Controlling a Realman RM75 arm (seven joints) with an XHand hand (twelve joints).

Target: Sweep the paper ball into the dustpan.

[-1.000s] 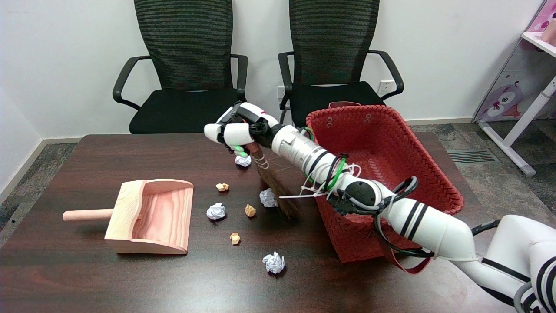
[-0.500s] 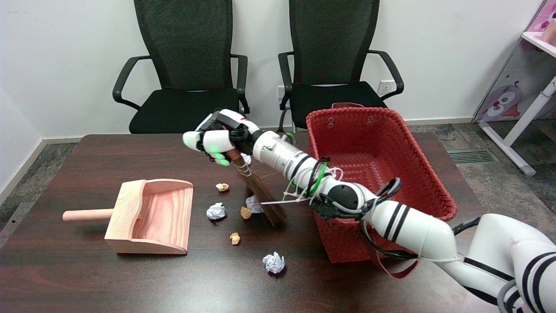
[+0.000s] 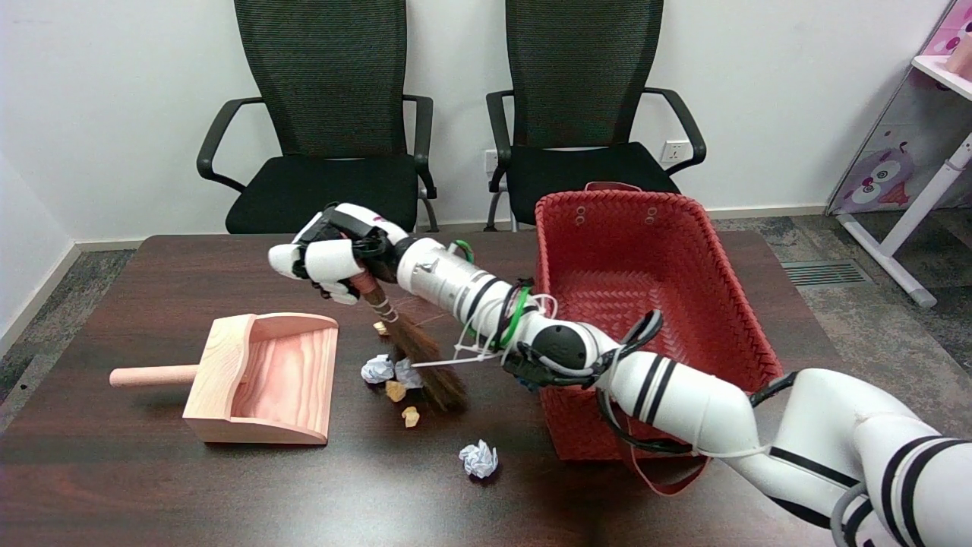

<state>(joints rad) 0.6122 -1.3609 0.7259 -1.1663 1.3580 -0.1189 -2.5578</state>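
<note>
My right hand (image 3: 328, 251) grips the handle of a small brown straw broom (image 3: 421, 357), held slanting down to the right. Its bristles touch the table beside a white paper ball (image 3: 377, 368), a second white ball (image 3: 407, 374) and a tan scrap (image 3: 396, 390). Another tan scrap (image 3: 411, 415) lies just below them and one more (image 3: 380, 327) peeks out behind the broom. A further white paper ball (image 3: 478, 459) sits alone nearer the front. The wooden dustpan (image 3: 262, 377) lies to the left, its mouth facing the balls.
A red woven basket (image 3: 645, 304) stands on the dark table (image 3: 152, 486) right of the broom, my forearm (image 3: 486, 304) crossing in front of it. Two black office chairs (image 3: 334, 137) stand behind the table.
My right hand has swept the broom leftward toward the dustpan. The white ball and tan scrap in front of the bristles have slid left and bunched beside the other white ball.
</note>
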